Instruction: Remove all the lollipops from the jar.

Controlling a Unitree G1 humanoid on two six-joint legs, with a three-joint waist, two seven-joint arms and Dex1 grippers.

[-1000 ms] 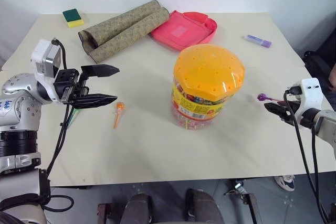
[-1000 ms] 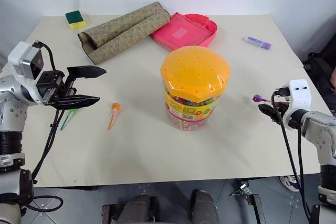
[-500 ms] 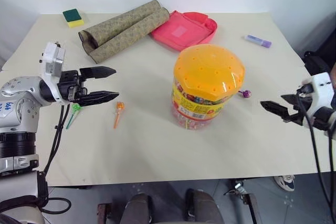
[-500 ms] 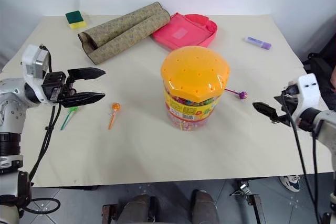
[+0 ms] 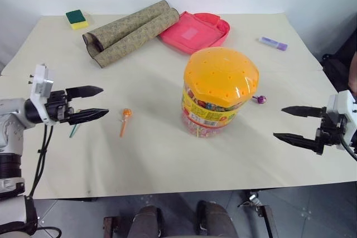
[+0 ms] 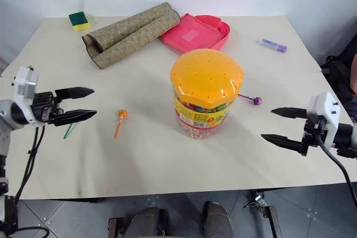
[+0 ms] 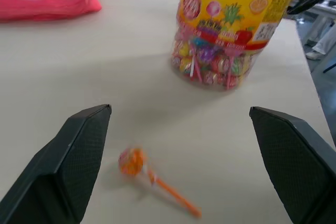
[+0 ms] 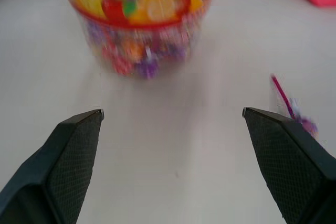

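The jar (image 5: 220, 90), clear with an orange domed lid and a yellow-red label, stands mid-table with wrapped sweets inside. Three lollipops lie on the table outside it. The orange lollipop (image 5: 126, 113) is left of the jar, just ahead of my open left gripper (image 5: 105, 101). The green lollipop (image 6: 68, 132) lies partly hidden under that gripper's fingers. The purple lollipop (image 5: 259, 99) rests just right of the jar. My right gripper (image 5: 279, 122) hovers open and empty to the right, pointing at the jar. The left wrist view shows the orange lollipop (image 7: 131, 162) and the jar (image 7: 231, 35).
A rolled-up patterned mat lies at the back left, with a green-and-yellow sponge (image 5: 77, 18) behind it. A pink pouch (image 5: 195, 30) sits behind the jar. A purple marker pen (image 5: 273, 43) lies at the back right.
My right gripper let go of the purple lollipop, which now lies beside the jar, then opened wide, rolled and drew back. My left gripper moved left and lower, still open.
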